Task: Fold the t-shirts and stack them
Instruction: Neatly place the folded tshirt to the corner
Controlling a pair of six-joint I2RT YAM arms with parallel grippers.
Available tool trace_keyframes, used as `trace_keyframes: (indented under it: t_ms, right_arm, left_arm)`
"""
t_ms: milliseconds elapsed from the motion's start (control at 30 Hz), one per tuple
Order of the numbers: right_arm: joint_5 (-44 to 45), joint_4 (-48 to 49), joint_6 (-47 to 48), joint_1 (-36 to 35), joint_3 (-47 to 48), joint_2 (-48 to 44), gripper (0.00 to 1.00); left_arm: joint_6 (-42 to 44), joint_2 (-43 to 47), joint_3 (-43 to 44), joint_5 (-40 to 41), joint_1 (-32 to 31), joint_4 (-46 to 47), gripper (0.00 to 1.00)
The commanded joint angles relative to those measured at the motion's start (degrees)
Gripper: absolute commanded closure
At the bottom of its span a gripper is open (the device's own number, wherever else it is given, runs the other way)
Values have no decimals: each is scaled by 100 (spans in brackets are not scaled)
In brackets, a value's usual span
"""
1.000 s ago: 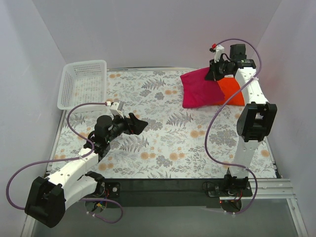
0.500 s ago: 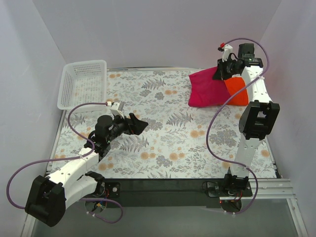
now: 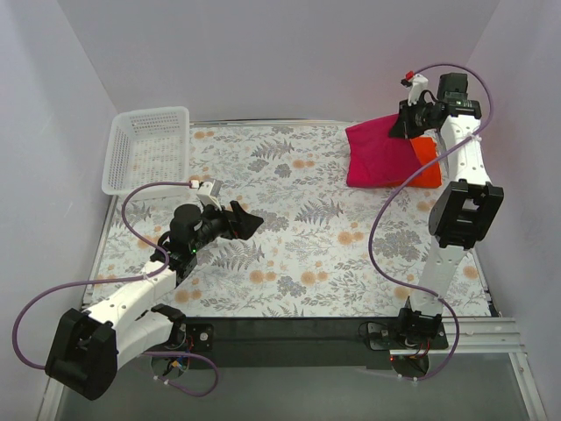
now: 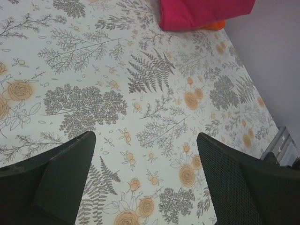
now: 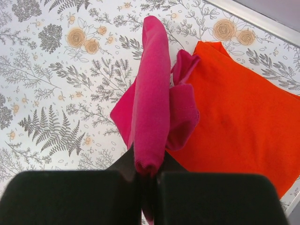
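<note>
The magenta-pink t-shirt [image 3: 379, 155] is folded and hangs from my right gripper over the back right of the table, partly over the orange-red t-shirt [image 3: 426, 165]. My right gripper [image 3: 406, 124] is shut on a bunched edge of the pink shirt [image 5: 151, 108] and lifts it above the table; the orange-red shirt [image 5: 234, 117] lies flat beneath and to the right. My left gripper [image 3: 247, 222] is open and empty, hovering over the floral cloth at the middle left. In the left wrist view, the pink shirt [image 4: 201, 11] is far ahead with an orange sliver [image 4: 216, 25] under it.
A white mesh basket [image 3: 147, 149] stands at the back left corner. The table is covered with a floral cloth [image 3: 289, 237]. White walls close in on the left, back and right sides. The table's metal edge [image 4: 280, 143] shows at the right.
My right gripper has moved to the right and back, dragging the pink shirt with it further over the orange-red shirt. The left arm has not moved.
</note>
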State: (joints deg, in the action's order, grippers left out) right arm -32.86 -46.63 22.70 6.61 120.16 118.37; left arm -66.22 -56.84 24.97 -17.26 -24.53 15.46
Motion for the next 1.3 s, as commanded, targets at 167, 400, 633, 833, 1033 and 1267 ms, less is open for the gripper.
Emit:
trace_keyframes:
  t_ms: [167, 400, 633, 833, 1033, 1267]
  right_arm:
    - [-133, 49, 68, 60, 517, 37, 99]
    - [34, 49, 156, 68, 746, 292, 99]
    - [201, 58, 252, 139, 851, 494, 99]
    - [465, 66, 419, 226, 1053, 740, 99]
    - [448, 67, 437, 358, 1203, 872, 99]
    - [237, 67, 402, 411, 1142, 671, 99]
  left_arm:
    - [56, -46, -62, -76, 28, 124, 18]
    - [56, -64, -54, -76, 28, 132, 18]
    - [56, -99, -54, -94, 28, 132, 18]
    - [65, -143, -45, -85, 28, 124, 18]
    - [74, -231, -28, -102, 19, 115, 18]
    - [74, -310, -19, -103, 19, 115, 18]
